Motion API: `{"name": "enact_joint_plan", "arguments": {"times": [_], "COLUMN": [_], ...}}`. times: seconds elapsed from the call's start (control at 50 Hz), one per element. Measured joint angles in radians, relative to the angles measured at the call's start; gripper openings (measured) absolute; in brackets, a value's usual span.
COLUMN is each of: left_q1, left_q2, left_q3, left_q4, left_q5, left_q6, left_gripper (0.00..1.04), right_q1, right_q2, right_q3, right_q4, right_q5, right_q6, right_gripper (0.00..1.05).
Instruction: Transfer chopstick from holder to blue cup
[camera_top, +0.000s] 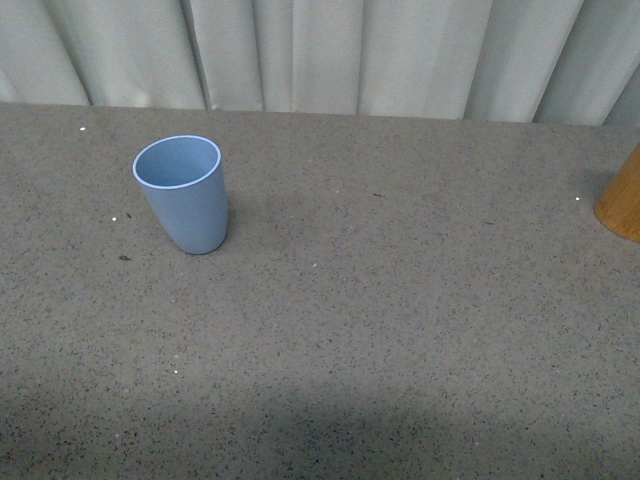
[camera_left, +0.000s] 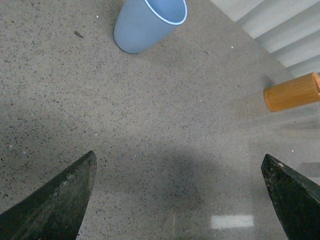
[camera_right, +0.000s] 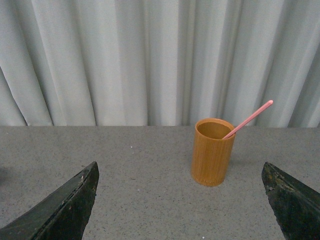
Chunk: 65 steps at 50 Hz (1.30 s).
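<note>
The light blue cup (camera_top: 184, 194) stands upright on the speckled grey table at the left; the left wrist view shows the blue cup (camera_left: 148, 22) too. At the far right edge stands the orange-brown holder (camera_top: 622, 200), partly cut off. In the right wrist view the holder (camera_right: 212, 151) is upright with one pink chopstick (camera_right: 249, 119) leaning out of it. My right gripper (camera_right: 180, 172) is open, well short of the holder. My left gripper (camera_left: 178, 170) is open over bare table, with the cup and the holder (camera_left: 292, 92) far from its fingers. Neither arm shows in the front view.
A pale pleated curtain (camera_top: 330, 55) hangs along the table's far edge. The grey speckled table (camera_top: 380, 320) stretches between cup and holder with only small flecks on it.
</note>
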Motion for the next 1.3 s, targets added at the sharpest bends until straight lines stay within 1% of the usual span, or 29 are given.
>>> {"name": "enact_joint_plan", "arguments": {"times": [0.14,0.22,0.38,0.7,0.879,1.299], "left_q1": [-0.111,-0.165,-0.229,-0.295,-0.323,-0.361], "left_q2": [0.263,0.412,0.612,0.882,0.963,1.038], "left_q3": [0.051,0.087,0.137,0.266,0.329,0.432], "left_q4": [0.2,0.281,0.366,0.407,0.409,0.378], "left_q5": [-0.119,-0.18,-0.249,-0.319,-0.341,-0.363], "left_q6": [-0.049,-0.056,-0.069,-0.082,-0.093,-0.112], "left_gripper": [0.98,0.98,0.98,0.98,0.98,0.98], "right_q1": [0.0,0.0,0.0,0.0,0.0,0.0], "right_q2": [0.0,0.0,0.0,0.0,0.0,0.0], "right_q3": [0.0,0.0,0.0,0.0,0.0,0.0], "right_q4": [0.0,0.0,0.0,0.0,0.0,0.0], "right_q5": [0.001,0.001,0.0,0.0,0.001,0.0], "right_q6": [0.0,0.0,0.0,0.0,0.0,0.0], "right_gripper": [0.95,0.95,0.95,0.95,0.95,0.95]}}
